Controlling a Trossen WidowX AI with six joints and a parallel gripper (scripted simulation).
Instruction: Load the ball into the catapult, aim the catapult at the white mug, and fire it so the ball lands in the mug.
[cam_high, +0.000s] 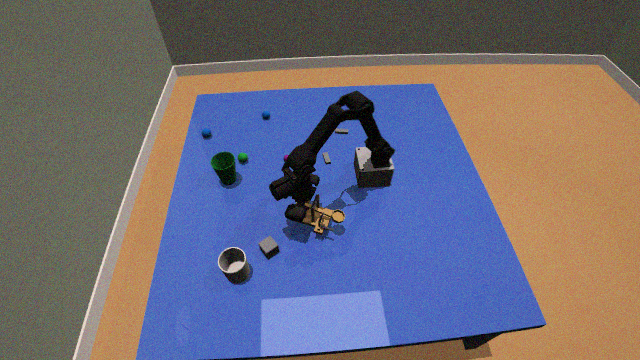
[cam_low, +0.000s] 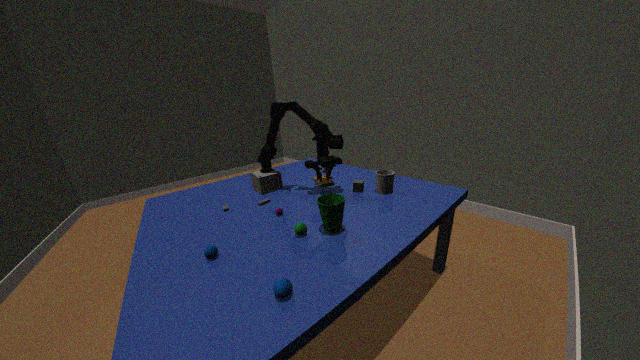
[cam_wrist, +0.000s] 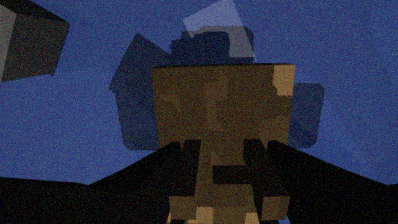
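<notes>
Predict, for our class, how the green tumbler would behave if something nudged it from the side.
The green tumbler would probably tip rather than roll, since it stands upright and is taller than wide. Its base looks narrower than its rim, so a push up high may topple it easily. Once down, its round, tapered wall would likely roll in a curve.
</notes>
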